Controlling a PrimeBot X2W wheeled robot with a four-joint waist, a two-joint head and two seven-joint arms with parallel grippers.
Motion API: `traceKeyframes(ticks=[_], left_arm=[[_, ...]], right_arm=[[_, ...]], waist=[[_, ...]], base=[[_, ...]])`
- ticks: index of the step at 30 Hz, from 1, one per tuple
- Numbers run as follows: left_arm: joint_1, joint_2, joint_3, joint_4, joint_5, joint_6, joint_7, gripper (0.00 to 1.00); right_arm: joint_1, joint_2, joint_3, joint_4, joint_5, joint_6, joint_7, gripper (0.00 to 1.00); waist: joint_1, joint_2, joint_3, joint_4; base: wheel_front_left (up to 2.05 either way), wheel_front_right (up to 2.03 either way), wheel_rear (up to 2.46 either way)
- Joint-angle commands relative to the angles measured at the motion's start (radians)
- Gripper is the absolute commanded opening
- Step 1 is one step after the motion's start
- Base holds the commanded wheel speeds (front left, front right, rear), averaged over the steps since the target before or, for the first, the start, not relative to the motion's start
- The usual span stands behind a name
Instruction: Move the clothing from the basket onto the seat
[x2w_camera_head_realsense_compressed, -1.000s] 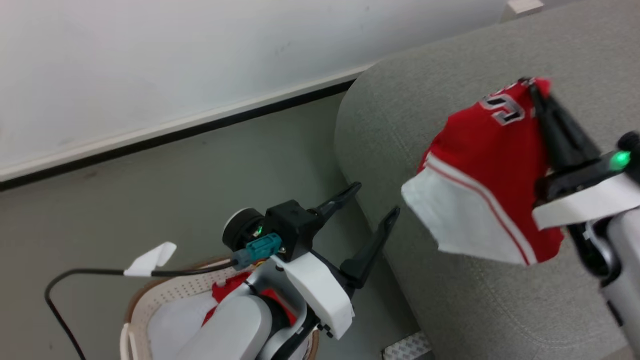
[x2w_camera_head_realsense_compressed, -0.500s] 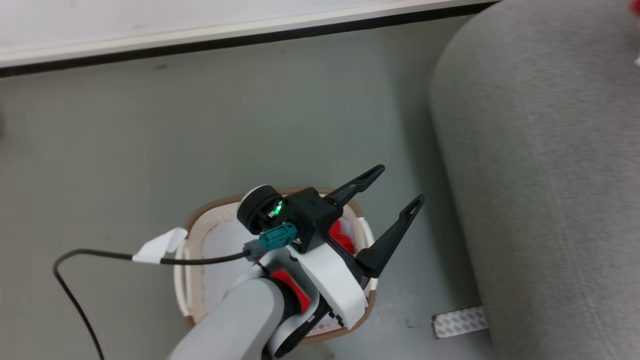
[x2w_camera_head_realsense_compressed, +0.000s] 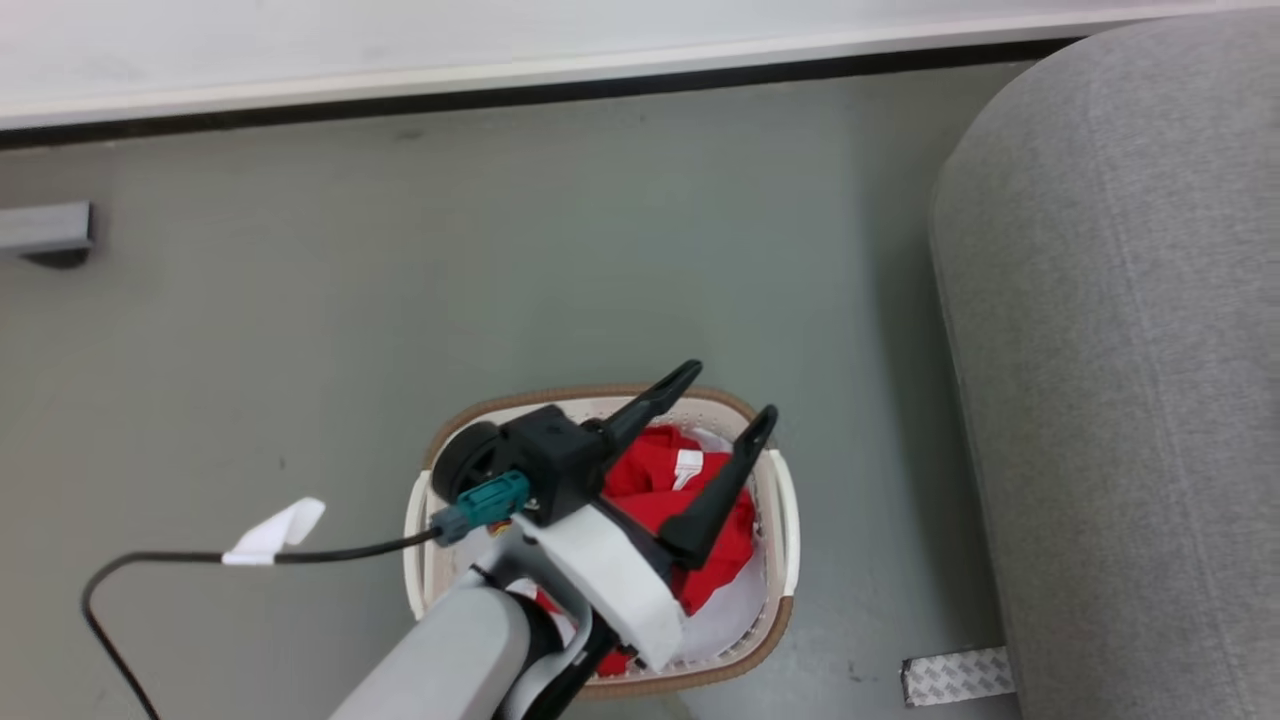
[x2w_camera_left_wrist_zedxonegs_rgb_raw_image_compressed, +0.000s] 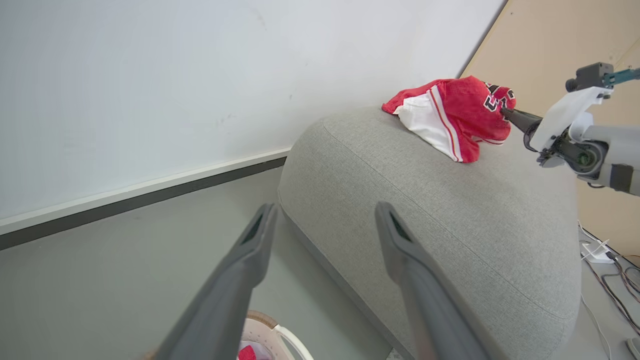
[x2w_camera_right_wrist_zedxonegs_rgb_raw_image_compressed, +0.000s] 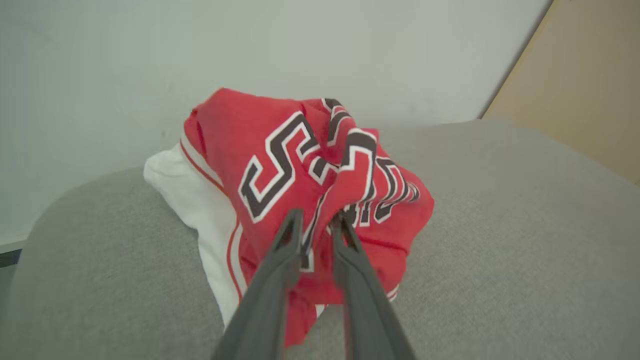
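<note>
Closest in, the left gripper (x2w_camera_head_realsense_compressed: 729, 390) hangs above the basket (x2w_camera_head_realsense_compressed: 790, 520). Its two dark fingers are spread wide with nothing between them, and their tips are over the basket's far rim. A black cable (x2w_camera_head_realsense_compressed: 330, 550) with a white tag (x2w_camera_head_realsense_compressed: 275, 528) trails from its wrist out over the floor (x2w_camera_head_realsense_compressed: 400, 300) to the left. The basket stands on the floor. Inside it a plain red piece (x2w_camera_head_realsense_compressed: 650, 485) of the clothing lies bunched toward the far wall, with some white fabric (x2w_camera_head_realsense_compressed: 725, 620) showing at the near right corner. A strip of patterned tape (x2w_camera_head_realsense_compressed: 955, 677) is stuck to the floor near the basket's right side, at the foot of the seat (x2w_camera_head_realsense_compressed: 1120, 350).

The seat rises to the basket's right, with a band of bare floor between the two. Up on its rounded top, toward the far edge, sits the red jersey (x2w_camera_left_wrist_zedxonegs_rgb_raw_image_compressed: 450, 112), crumpled, with white trim and black-edged white lettering showing. The right gripper (x2w_camera_right_wrist_zedxonegs_rgb_raw_image_compressed: 317, 216) is opening its fingers, letting go of the jersey at the lettering. The jersey's lower folds look to rest on the seat fabric. Behind it all runs a pale wall (x2w_camera_head_realsense_compressed: 400, 30) with a dark skirting line (x2w_camera_head_realsense_compressed: 500, 92), and a tan panel (x2w_camera_left_wrist_zedxonegs_rgb_raw_image_compressed: 560, 40) stands beyond the seat.
</note>
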Motion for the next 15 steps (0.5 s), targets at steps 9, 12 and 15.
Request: traceKeyframes(ticks=[9, 12, 15], left_arm=[[0.087, 0.021, 0.07, 0.0, -0.032, 0.061, -0.102, 1.0], [0.123, 0.035, 0.108, 0.001, -0.032, 0.089, -0.156, 1.0], [0.17, 0.057, 0.152, 0.008, -0.035, 0.12, -0.211, 1.0]], right_arm=[[0.22, 0.18, -0.003, -0.326, 0.006, -0.003, -0.011, 1.0], [0.321, 0.236, 0.029, -0.492, 0.024, -0.003, -0.012, 1.0], [0.412, 0.284, 0.074, -0.642, 0.034, -0.003, -0.012, 1.0]], waist=[[-0.0001, 0.0, -0.117, -0.074], [-0.0001, 0.0, -0.154, -0.086], [-0.0001, 0.0, -0.19, -0.097]], base=[[0.0, 0.0, 0.0], [0.0, 0.0, 0.0], [0.0, 0.0, 0.0]])
